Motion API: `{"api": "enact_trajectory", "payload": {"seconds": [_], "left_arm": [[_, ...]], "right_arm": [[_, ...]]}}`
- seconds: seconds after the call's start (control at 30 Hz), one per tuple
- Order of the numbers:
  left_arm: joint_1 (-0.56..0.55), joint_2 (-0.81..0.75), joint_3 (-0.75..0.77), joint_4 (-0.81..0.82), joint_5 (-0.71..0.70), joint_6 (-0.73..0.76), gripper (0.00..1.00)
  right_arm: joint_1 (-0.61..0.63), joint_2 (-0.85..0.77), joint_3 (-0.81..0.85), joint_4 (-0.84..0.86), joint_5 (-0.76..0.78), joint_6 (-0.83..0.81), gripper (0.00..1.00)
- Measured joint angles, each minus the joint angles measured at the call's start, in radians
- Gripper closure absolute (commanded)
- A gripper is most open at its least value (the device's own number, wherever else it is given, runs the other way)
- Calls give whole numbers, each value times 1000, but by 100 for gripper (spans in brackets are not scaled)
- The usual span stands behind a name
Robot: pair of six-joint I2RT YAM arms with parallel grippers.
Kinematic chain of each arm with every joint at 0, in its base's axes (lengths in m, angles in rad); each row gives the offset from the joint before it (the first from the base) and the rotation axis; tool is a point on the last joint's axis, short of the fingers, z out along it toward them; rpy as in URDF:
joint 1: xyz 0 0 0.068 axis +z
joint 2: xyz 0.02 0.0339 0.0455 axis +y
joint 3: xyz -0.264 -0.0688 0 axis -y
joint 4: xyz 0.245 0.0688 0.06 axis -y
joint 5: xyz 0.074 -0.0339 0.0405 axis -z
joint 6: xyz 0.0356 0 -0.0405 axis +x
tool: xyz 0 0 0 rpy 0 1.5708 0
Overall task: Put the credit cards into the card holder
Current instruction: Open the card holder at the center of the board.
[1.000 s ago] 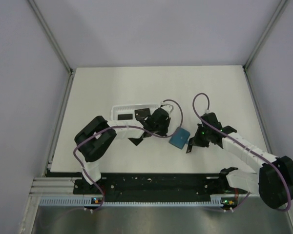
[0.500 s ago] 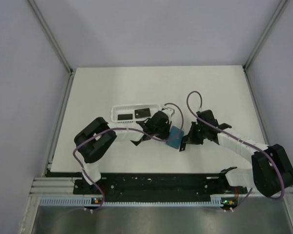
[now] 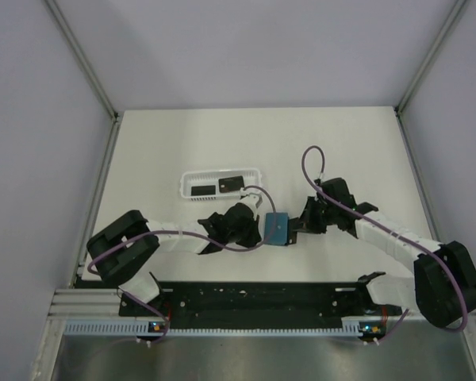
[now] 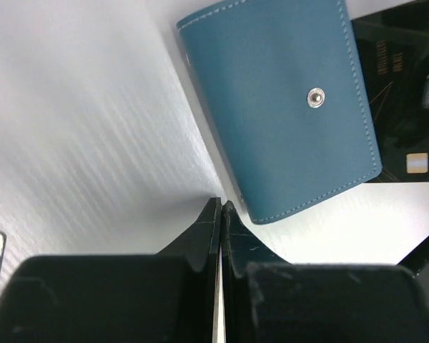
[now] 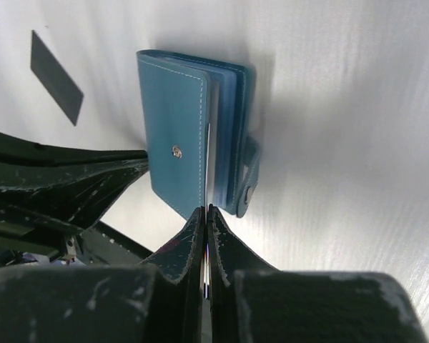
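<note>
The teal-blue card holder (image 3: 276, 228) lies on the white table between my two grippers, its flap partly open and its snap (image 4: 315, 98) showing. My left gripper (image 3: 259, 227) is shut with nothing in it, its tips (image 4: 221, 204) at the holder's near edge (image 4: 286, 100). From the other side my right gripper (image 3: 298, 225) is shut on a credit card. That card runs edge-on from the fingertips (image 5: 206, 209) into the gap behind the holder's flap (image 5: 175, 128). Its black face (image 4: 407, 100) shows behind the holder. Another credit card (image 5: 56, 77) lies flat on the table.
A long white basket tray (image 3: 186, 179) stands behind the left arm with two black cards (image 3: 202, 190) (image 3: 232, 184) in it. The left arm stretches low across the table from the near left. Grey walls enclose the table on three sides.
The left arm has drawn back to the left and toward the near side, bringing its shut gripper to the holder's left edge. The right gripper has moved left up to the holder. The holder shifted a little left.
</note>
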Motion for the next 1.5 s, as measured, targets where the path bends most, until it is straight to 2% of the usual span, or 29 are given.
{"api": "enact_trajectory", "payload": {"seconds": [0.43,0.8,1.17,1.5], "left_arm": [[-9,-45,-18,-56,-59,-27,100],[-9,-67,-28,-83,-86,-34,100],[-9,-224,-103,-140,-120,-37,100],[-9,-231,-119,-149,-134,-37,100]], "right_arm": [[7,-36,-41,70,-57,6,100],[24,-41,-59,256,-129,74,100],[113,181,-59,499,-164,140,100],[148,280,-78,772,-181,225,100]]}}
